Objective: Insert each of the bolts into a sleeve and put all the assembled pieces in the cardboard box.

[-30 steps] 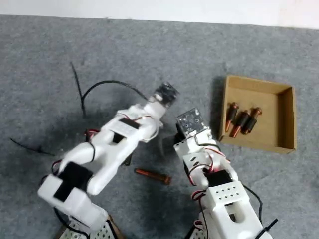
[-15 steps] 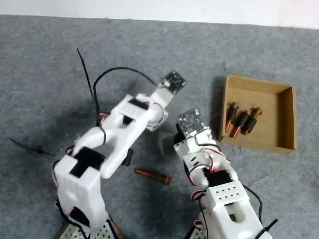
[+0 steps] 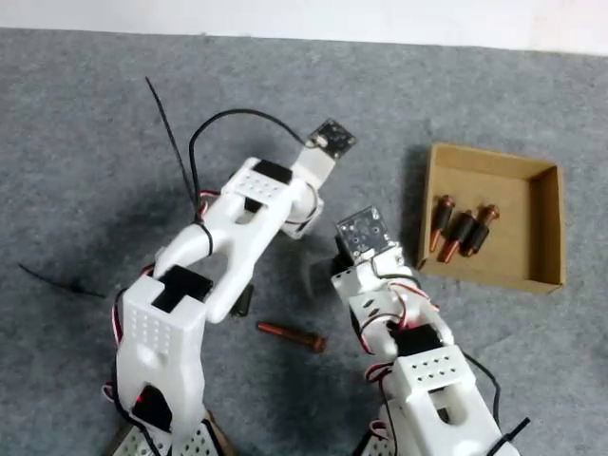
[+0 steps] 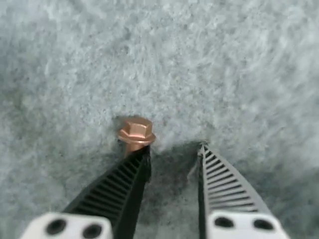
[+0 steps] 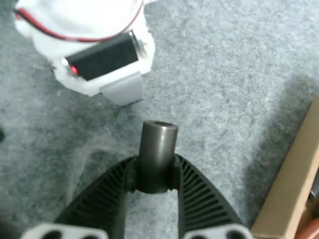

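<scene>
**Grey surface (image 3: 85,142) seen three ways**

Grey felt carries everything. From above we see the left arm (image 3: 237,237) bent across toward the right arm (image 3: 389,304). The cardboard box (image 3: 559,228) sits on the right arm's outer side with three assembled pieces (image 3: 463,228) inside, and a loose bolt (image 3: 290,334) lies between the arms' bases. The wrist views add the tools. The right tool (image 5: 154,164) is clamped on a dark sleeve (image 5: 157,149), while the left tool (image 4: 174,148) stands spread, one fingertip touching the head of a copper bolt (image 4: 135,132).
</scene>
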{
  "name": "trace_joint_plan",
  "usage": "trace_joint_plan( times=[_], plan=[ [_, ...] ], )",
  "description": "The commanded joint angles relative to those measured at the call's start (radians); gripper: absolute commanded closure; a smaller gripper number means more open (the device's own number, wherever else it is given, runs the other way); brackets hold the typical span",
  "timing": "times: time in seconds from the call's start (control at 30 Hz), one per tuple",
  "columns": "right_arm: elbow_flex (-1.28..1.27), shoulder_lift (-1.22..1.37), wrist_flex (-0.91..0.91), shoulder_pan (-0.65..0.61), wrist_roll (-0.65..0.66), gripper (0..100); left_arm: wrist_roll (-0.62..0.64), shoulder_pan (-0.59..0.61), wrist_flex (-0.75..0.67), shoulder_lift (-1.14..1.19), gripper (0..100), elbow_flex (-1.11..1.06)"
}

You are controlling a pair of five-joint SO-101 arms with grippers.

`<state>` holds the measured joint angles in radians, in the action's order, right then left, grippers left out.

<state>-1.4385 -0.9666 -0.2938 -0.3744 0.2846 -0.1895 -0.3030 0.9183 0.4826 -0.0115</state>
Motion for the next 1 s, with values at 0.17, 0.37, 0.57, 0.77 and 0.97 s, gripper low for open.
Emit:
trace_joint_plan(
  times=[0.17,0.37,0.57,0.77,0.97],
  plan=[
    [0.008,-0.018,0.033,0.012,0.006,99.3,0.012,0.013,0.057,0.002,85,0.024],
    [-0.010,-0.024,0.033,0.013,0.011,99.3,0.011,-0.012,0.087,0.007,85,0.030],
    [-0.013,-0.025,0.033,0.013,0.011,99.3,0.011,-0.007,0.087,0.007,85,0.030],
    [-0.013,-0.025,0.033,0.015,0.011,99.3,0.011,-0.005,0.087,0.007,85,0.031],
    [-0.048,-0.018,0.120,0.015,0.011,99.3,0.008,0.010,0.097,-0.001,90,0.024]
  ],
)
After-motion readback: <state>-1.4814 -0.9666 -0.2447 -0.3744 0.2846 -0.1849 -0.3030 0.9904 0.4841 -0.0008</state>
